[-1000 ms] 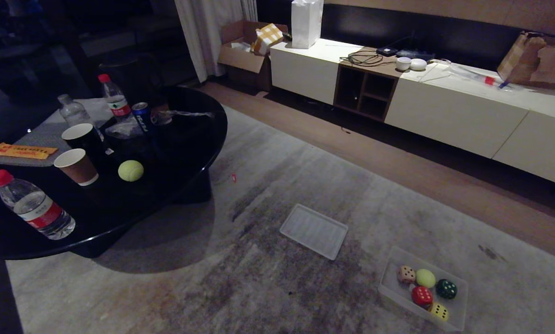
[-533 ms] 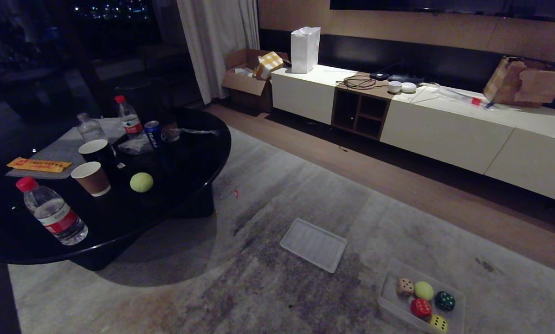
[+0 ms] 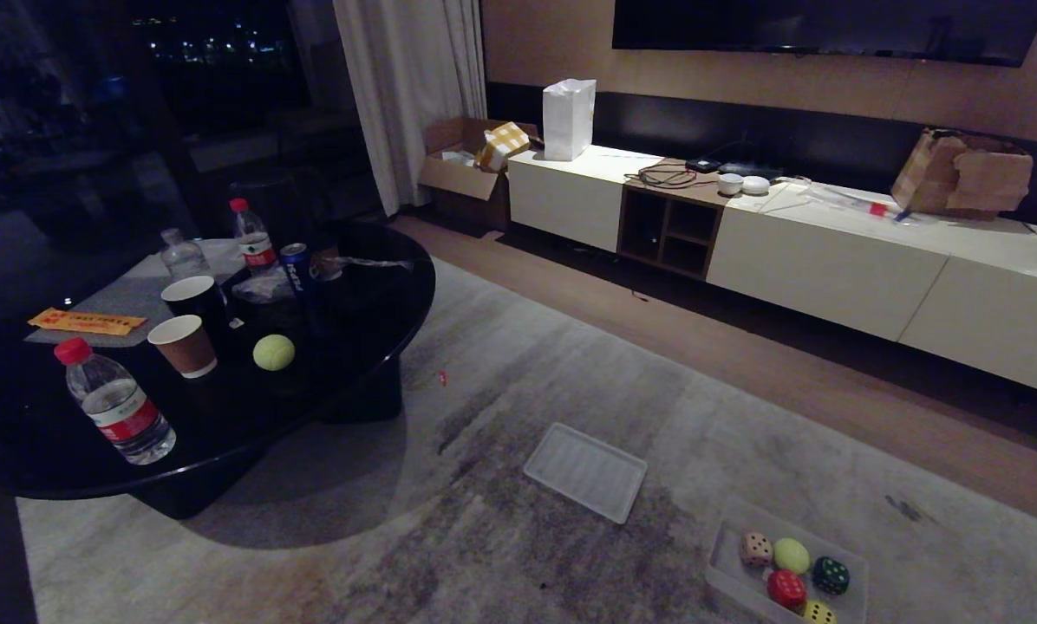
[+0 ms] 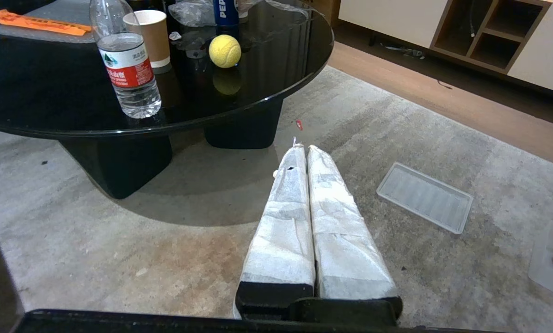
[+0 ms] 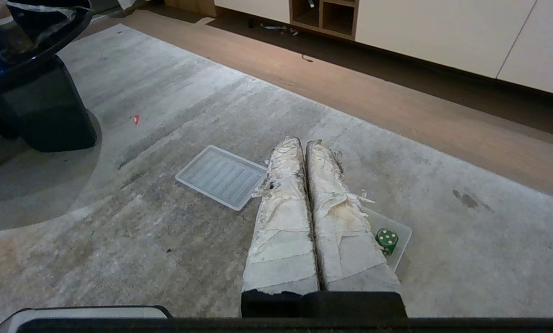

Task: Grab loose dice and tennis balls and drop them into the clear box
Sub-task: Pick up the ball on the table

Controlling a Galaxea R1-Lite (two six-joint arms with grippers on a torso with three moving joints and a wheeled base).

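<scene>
Nearest us, the left gripper [image 4: 303, 149] and right gripper [image 5: 304, 142] are both pressed closed and empty above the rug [image 3: 518, 520]. Beyond, the clear box [image 3: 727, 555] on the rug holds four dice [image 3: 785, 588] and one tennis ball [image 3: 791, 555]; further off, another tennis ball [image 3: 273, 352] sits on the black table [image 3: 371, 286] beside a paper cup [image 3: 184, 345]

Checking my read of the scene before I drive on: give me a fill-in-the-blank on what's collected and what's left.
1. The clear box holds ____ dice and one tennis ball.
2. The loose tennis ball sits on the black ____.
3. The ribbed white panel lies on the ____.
4. The left gripper is ____.

Missing words: four; table; rug; shut
</scene>
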